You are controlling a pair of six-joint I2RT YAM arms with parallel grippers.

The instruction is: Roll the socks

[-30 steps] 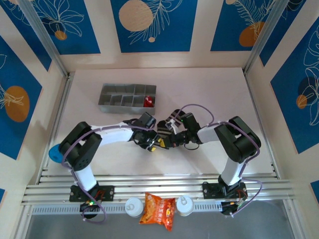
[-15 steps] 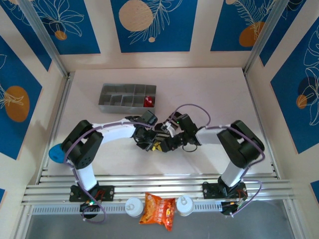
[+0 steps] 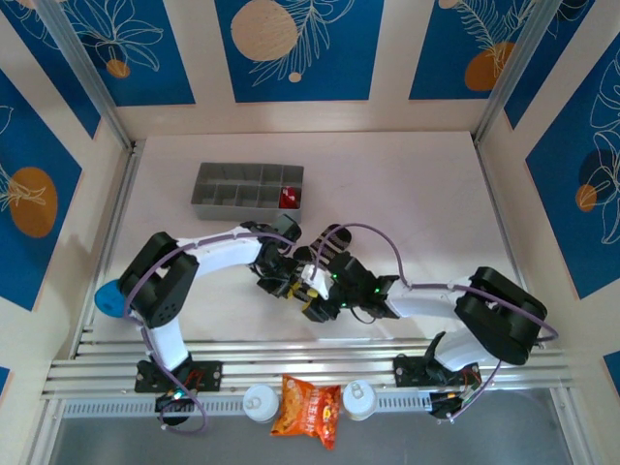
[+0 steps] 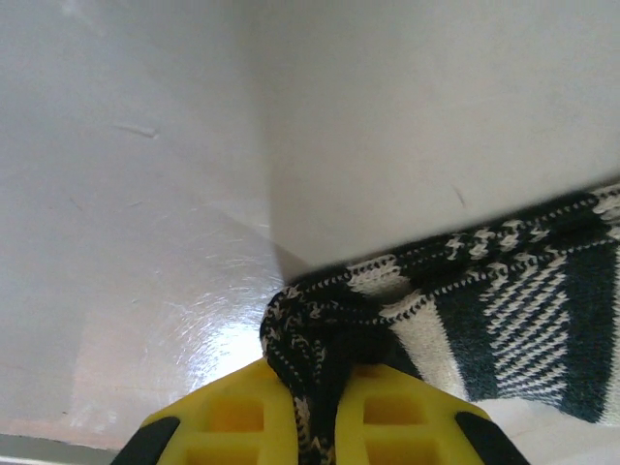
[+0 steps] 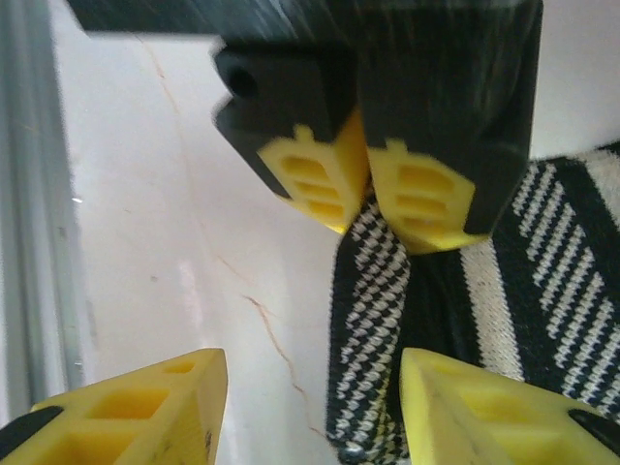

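Note:
The black sock with grey-white stripes lies flat on the white table. My left gripper is shut on a bunched fold at its edge. In the right wrist view the same left gripper pinches the sock from above. My right gripper stands open low over the table, and the sock's checked edge lies between its yellow fingers without touching them. From above, the two grippers meet at the table's middle front and cover most of the sock. The red sock sits in the tray.
A grey divided tray stands at the back left. An orange snack packet and two white caps lie past the metal rails at the near edge. A blue object sits at the left wall.
My left gripper has closed on the striped sock's fold. The right gripper has opened, let go, and slid left and nearer as its arm stretched low across the table.

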